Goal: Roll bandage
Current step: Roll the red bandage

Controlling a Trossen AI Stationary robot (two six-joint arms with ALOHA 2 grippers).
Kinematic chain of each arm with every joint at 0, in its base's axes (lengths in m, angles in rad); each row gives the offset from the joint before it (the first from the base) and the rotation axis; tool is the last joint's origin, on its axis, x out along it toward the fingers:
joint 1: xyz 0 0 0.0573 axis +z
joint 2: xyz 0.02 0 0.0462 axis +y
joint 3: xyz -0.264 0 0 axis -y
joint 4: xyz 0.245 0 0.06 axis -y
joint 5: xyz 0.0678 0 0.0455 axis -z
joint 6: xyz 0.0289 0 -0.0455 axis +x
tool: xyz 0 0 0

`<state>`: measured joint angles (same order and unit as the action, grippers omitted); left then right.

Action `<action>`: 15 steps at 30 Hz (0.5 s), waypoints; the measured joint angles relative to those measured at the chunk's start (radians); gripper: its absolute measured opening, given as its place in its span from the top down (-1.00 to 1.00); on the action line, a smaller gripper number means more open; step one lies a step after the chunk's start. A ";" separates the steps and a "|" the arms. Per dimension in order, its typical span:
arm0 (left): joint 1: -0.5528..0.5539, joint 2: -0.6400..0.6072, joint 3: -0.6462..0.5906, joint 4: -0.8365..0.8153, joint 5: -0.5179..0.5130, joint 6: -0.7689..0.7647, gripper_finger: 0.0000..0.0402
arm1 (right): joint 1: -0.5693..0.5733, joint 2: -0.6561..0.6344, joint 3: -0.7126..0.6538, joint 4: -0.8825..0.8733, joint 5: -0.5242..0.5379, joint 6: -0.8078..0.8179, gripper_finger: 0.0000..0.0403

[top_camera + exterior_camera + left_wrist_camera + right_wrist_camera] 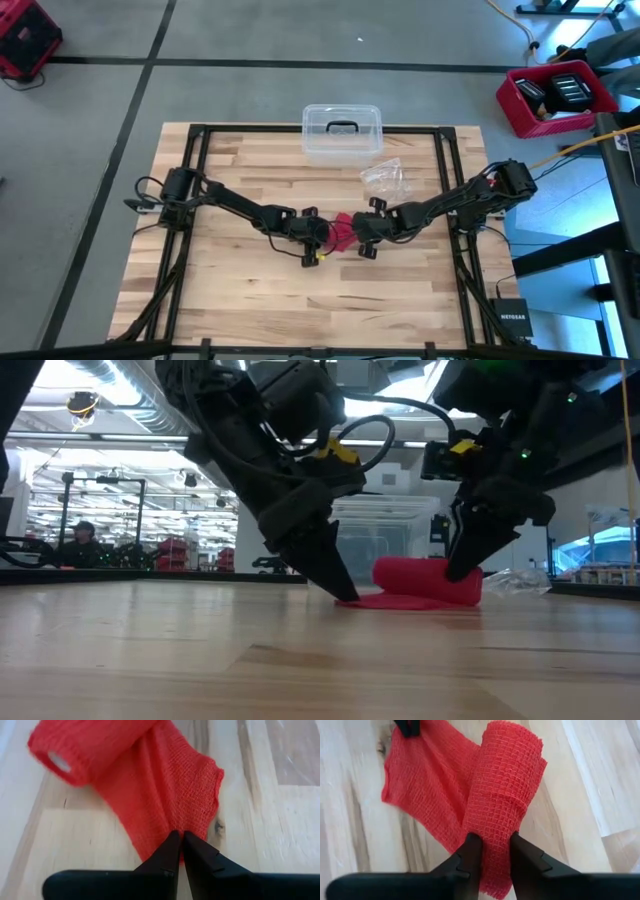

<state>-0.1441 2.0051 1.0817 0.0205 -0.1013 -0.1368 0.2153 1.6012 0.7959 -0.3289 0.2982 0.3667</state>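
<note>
The red bandage (342,232) lies at the table's middle, partly rolled. Its roll (506,780) rests on the wood, and a short flat tail (170,800) runs out from it along the table. My left gripper (180,837) is shut, with its tips on the tail's free end. My right gripper (495,845) is shut on the roll (428,580), coming down at it from the table's right. In the low view the left fingers (335,575) slant down to the tail (395,601). My left gripper presses its shut fingertips (172,842) down on the tail's free end (165,827), slanting down from the table's left. The tail lies flat on the wood, a single layer as far as shows. My right gripper pinches one end of the roll (492,837) between its two fingers (470,847), slanting down from the table's right. The fingers lie along the roll, which narrows between them. The roll lies on the table.
A clear plastic box with a dark handle (342,130) stands at the table's far edge. A crinkled clear wrapper (384,178) lies between it and my right arm. A red bin (555,97) stands on the floor beyond the table's far right.
</note>
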 joint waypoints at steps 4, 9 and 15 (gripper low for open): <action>0.000 -0.002 0.000 0.045 0.002 0.098 0.91 | 0.000 0.000 0.000 0.016 0.005 0.001 0.46; -0.003 -0.002 0.002 0.112 0.004 0.219 0.91 | 0.000 0.000 0.000 0.026 0.004 0.000 0.23; -0.016 0.000 0.013 0.119 0.004 0.304 0.91 | 0.000 0.000 0.000 0.033 0.005 -0.032 -0.02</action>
<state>-0.1600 2.0048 1.0944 0.1394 -0.0975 0.1674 0.2153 1.6016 0.7962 -0.2954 0.3027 0.3350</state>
